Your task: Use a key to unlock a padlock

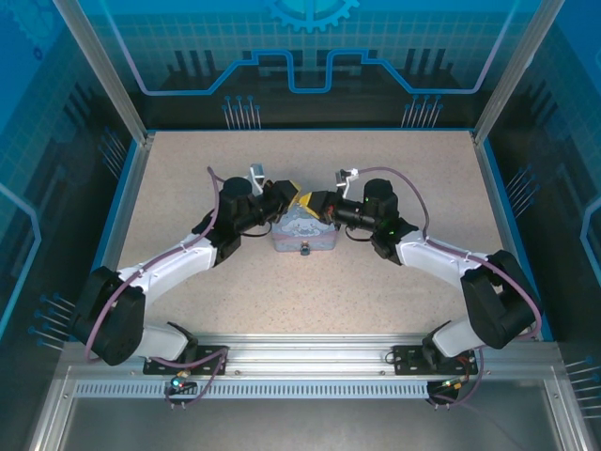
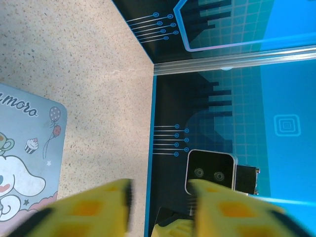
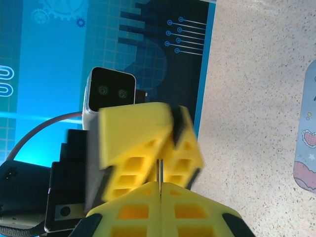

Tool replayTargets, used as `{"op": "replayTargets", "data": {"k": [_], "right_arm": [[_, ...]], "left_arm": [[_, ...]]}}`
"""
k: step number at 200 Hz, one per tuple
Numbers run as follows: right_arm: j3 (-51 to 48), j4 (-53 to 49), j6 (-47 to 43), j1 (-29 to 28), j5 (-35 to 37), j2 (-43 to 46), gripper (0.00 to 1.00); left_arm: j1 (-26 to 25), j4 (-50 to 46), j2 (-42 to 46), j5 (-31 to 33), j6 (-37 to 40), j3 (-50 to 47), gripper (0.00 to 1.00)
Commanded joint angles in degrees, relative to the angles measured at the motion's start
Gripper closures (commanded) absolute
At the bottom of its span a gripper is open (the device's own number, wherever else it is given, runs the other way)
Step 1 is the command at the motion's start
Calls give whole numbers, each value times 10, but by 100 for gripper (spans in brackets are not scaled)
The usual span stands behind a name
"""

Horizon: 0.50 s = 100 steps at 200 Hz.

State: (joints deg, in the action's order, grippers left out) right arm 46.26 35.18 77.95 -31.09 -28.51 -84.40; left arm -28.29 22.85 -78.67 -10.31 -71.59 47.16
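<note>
Right claw [image 3: 160,190] clenched on the key [image 3: 159,172], left claw [image 2: 159,191] released at its 10 o'clock. I read "moro" on the tin [image 2: 24,148]; padlock [image 1: 305,250] at its 6 o'clock.

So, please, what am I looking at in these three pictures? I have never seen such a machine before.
It is a robot with a left arm and a right arm, fixed at the table's near edge. The top view comes from a camera above and behind. The other two come from small cameras on each wrist, looking along the yellow fingers. On the speckled table lies a pale lavender tin with a cartoon, and a tiny dark padlock sits at its near side. The left claw is open and holds nothing. The right claw is shut on a thin metal sliver, apparently the key.
</note>
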Motion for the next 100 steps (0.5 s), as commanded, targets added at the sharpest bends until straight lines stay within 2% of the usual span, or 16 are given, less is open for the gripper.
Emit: {"op": "replayTargets", "data": {"k": [1, 10, 36, 66, 100], "right_arm": [[-4, 1, -9, 3, 1, 9, 100], [-9, -6, -14, 5, 0, 16, 100], [-20, -23, -32, 9, 2, 33, 100], [-23, -39, -49, 9, 4, 44, 100], [-25, -32, -44, 9, 3, 42, 100]], "left_arm": [[14, -34, 27, -1, 23, 19, 22], [23, -46, 37, -2, 27, 21, 19], [38, -71, 57, -24, 31, 26, 20], [38, -64, 64, -59, 24, 18, 36], [36, -48, 70, -60, 9, -4, 56]]}}
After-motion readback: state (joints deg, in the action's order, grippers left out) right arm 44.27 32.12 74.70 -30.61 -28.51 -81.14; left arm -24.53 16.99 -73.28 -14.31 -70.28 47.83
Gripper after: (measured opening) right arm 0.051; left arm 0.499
